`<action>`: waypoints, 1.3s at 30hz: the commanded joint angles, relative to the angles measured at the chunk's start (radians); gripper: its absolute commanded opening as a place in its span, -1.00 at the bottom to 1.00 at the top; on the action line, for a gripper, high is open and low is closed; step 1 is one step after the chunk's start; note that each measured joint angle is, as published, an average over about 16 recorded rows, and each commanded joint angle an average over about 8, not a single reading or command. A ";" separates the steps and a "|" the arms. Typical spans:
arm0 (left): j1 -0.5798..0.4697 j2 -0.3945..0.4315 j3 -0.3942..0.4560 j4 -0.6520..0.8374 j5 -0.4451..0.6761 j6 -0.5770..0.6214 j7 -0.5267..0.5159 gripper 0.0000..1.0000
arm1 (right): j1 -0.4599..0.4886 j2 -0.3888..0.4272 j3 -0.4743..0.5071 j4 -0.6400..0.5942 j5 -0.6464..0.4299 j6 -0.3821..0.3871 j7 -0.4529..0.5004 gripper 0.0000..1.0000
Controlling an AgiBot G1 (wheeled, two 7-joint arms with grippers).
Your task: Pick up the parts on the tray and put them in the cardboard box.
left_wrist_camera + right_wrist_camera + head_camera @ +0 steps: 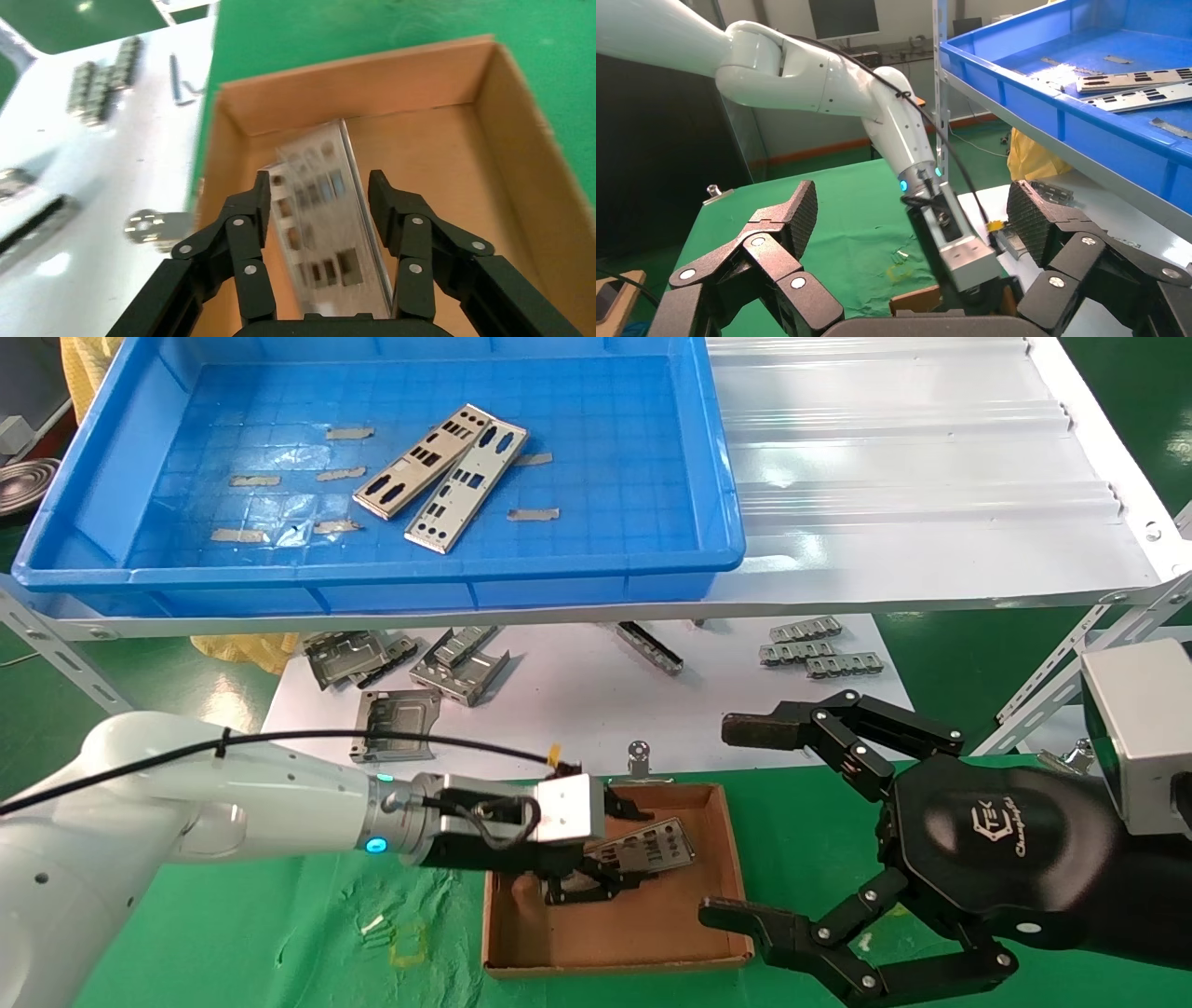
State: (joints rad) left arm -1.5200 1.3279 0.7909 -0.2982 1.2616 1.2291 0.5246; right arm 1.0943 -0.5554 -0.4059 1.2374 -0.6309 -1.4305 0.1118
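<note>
The left tool reaches from nine o'clock into the cardboard box, low over its floor near the left wall. Its fingers stand apart on either side of a silver plate; the left wrist view shows a gap between each pad and the plate's long edges, so the plate is flanked and not squeezed. The plate lies tilted, its far end toward the box's back wall, with bare cardboard floor open toward three o'clock. The forearm slopes down over the green desk.

Two more parts lie side by side, touching, mid-floor in the blue tray at twelve o'clock, well clear of its rim.

The right tool hangs wide open and empty just beside the box at three o'clock. Its wrist view shows the left arm's downward slope, which the head view flattens.
</note>
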 commanded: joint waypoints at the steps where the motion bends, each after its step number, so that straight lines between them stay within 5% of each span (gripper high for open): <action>1: -0.005 0.004 -0.001 0.010 -0.002 -0.010 0.013 1.00 | 0.000 0.000 0.000 0.000 0.000 0.000 0.000 1.00; 8: -0.022 -0.011 -0.015 0.041 -0.035 0.056 0.014 1.00 | 0.000 0.000 0.000 0.000 0.000 0.000 0.000 1.00; 19: -0.026 -0.078 -0.057 0.112 -0.133 0.330 -0.106 1.00 | 0.000 0.000 0.000 0.000 0.000 0.000 0.000 1.00; 39: 0.039 -0.165 -0.119 -0.036 -0.188 0.321 -0.185 1.00 | 0.000 0.000 0.000 0.000 0.000 0.000 0.000 1.00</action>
State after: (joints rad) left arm -1.4809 1.1626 0.6718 -0.3343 1.0732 1.5499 0.3389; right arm 1.0941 -0.5552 -0.4059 1.2372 -0.6307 -1.4302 0.1118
